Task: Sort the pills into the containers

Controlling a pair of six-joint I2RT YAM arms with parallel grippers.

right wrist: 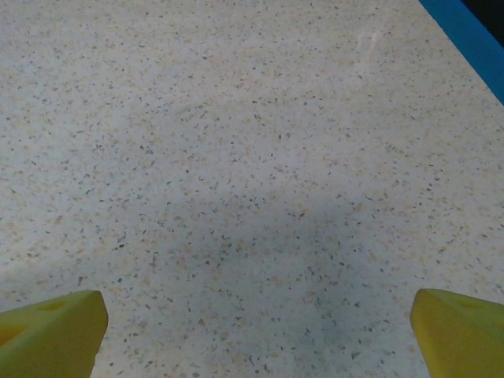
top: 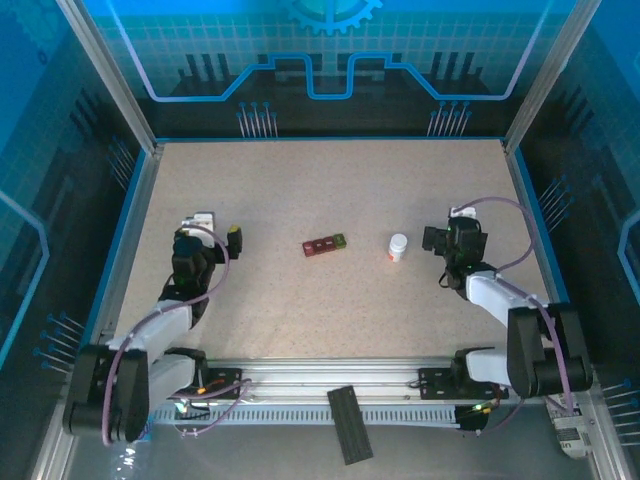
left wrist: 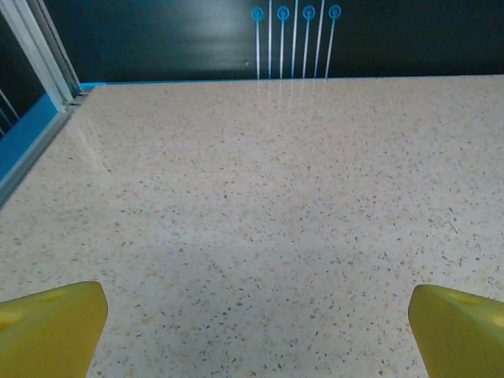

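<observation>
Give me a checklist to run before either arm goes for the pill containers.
1. Left tool open with nothing between its fingers: ok.
2. Right tool open with nothing between its fingers: ok.
3. Container strip lying flat between the two arms, clear of both tools: ok.
4. White bottle upright, to the right of the strip and apart from it: ok.
5. Strip's compartments open to receive pills: cannot tell, too small from above.
6. Where the pills are, loose or inside the bottle: cannot tell.
</observation>
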